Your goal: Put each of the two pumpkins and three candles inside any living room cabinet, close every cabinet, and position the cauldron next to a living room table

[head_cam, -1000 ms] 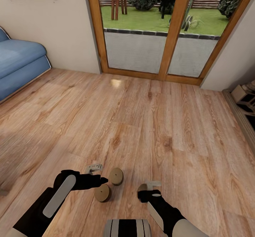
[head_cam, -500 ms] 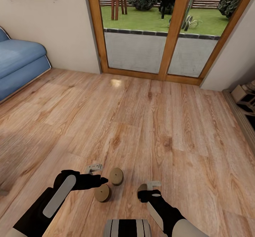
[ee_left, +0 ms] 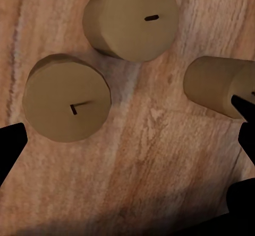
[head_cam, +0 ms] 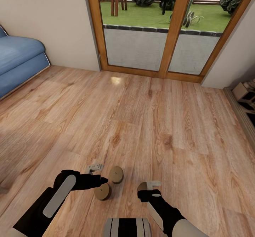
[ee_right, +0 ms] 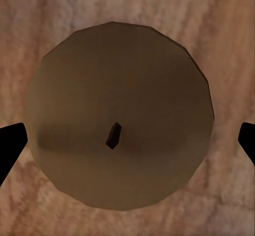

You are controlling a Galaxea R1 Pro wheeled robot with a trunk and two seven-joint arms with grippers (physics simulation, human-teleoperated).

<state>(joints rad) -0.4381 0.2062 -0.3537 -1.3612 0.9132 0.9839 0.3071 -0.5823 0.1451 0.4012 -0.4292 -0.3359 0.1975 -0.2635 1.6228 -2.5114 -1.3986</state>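
The wooden floor [head_cam: 148, 116] runs out to the glazed patio doors [head_cam: 156, 34], with a blue sofa [head_cam: 17, 63] off to the robot's left. Down by its base three candles stand on the boards: one candle [head_cam: 115, 174] farther out, a second candle [head_cam: 102, 191] just beside the left gripper [head_cam: 101, 181], and a third candle [head_cam: 142, 186] under the right gripper [head_cam: 150, 189].

From the right wrist, the third candle [ee_right: 118, 116] sits squarely between the dark fingertips [ee_right: 10, 143], which stand wide to either side without touching it, so that gripper is open around the candle, not yet clamped. The left wrist shows the left gripper's fingertips [ee_left: 10, 146] spread as well, holding nothing, with two candles and part of the third below.

The risk I'd guess at is in the closing: these are stubby cylinders on a slick floor, and if one finger meets the side first the candle could slide or tip away. The two on the left sit close together, so a finger coming down for one might knock its neighbour.

Against half a second ago, the arms and candles keep their places; only the head has tilted down slightly, dropping the doors and sofa higher in view.
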